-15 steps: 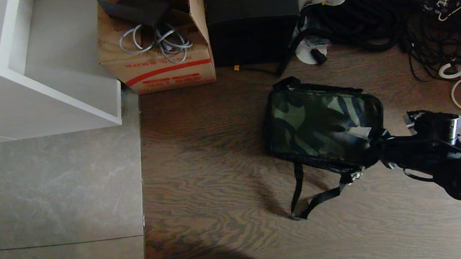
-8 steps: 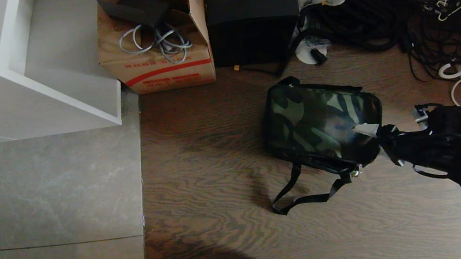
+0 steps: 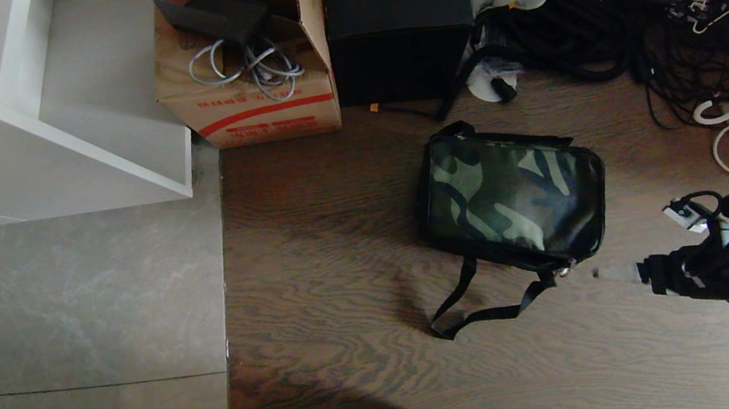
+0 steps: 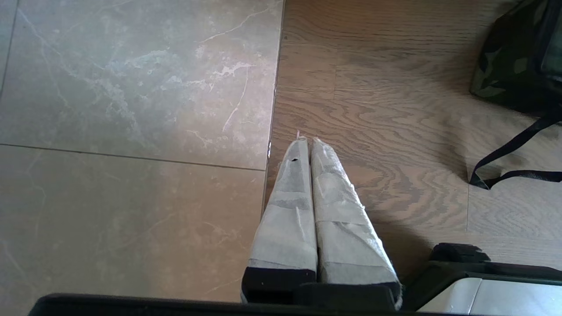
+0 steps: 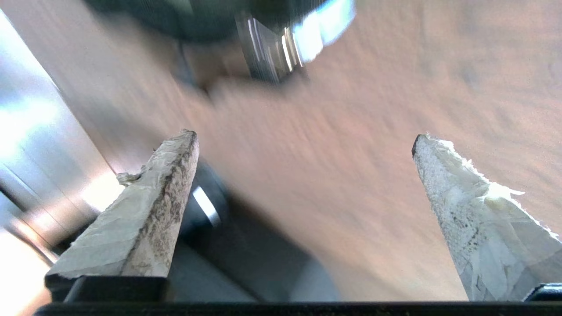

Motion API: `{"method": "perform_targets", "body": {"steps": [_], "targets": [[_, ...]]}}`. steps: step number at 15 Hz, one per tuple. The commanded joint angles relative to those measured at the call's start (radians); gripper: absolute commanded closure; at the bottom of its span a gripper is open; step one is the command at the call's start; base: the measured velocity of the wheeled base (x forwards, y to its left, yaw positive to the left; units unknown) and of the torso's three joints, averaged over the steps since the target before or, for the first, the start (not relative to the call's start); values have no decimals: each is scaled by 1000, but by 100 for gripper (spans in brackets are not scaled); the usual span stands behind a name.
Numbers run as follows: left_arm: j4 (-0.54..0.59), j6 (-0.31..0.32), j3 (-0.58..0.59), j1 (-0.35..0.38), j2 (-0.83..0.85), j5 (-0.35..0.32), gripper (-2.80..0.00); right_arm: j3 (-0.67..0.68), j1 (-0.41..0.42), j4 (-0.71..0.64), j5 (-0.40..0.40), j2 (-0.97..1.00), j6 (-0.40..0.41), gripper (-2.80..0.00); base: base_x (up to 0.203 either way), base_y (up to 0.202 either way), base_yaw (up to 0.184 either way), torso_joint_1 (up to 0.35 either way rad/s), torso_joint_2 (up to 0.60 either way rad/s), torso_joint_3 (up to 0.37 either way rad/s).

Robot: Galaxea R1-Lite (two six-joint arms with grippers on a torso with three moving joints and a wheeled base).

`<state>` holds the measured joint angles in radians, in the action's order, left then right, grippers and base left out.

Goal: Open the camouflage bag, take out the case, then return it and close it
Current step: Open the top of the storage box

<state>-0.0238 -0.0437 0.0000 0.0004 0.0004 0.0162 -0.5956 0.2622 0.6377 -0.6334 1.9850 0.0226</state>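
The head view is dim and flat. Soft light falls on the grey tiles (image 3: 67, 300), while a broad shadow darkens the wood floor (image 3: 342, 249) left of the camouflage bag (image 3: 512, 199) and another pools at the lower edge. The bag's top carries a dull sheen. The left wrist view is sharp and evenly lit, with a pale bright patch on the tiles. The right wrist view is heavily motion-blurred, with white glare on metal; only the taped fingers (image 5: 145, 210) look fairly crisp.

Camouflage bag (image 3: 512, 199) — green, black, tan — closed on the wood floor, black strap (image 3: 483, 301) trailing loose.
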Motion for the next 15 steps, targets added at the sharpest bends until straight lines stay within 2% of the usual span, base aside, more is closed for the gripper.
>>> {"method": "perform_targets", "body": {"steps": [1,4,7,8,13,15], "targets": [[-1,-1,10,1,0,1,0,30,18,-45,-6,-29,130,-280,0,0,0,0,0,0],[0,-1,10,1,0,1,0,39,15,-1,-8,-14,187,-280,0,0,0,0,0,0],[-1,-1,9,0,0,1,0,58,14,1,-9,23,352,-280,0,0,0,0,0,0],[1,-1,9,0,0,1,0,62,11,8,-9,46,378,-280,0,0,0,0,0,0],[-1,-1,11,1,0,1,0,20,-51,176,14,199,381,-280,0,0,0,0,0,0],[-1,-1,11,1,0,1,0,-3,-63,183,25,253,324,-280,0,0,0,0,0,0]]}}
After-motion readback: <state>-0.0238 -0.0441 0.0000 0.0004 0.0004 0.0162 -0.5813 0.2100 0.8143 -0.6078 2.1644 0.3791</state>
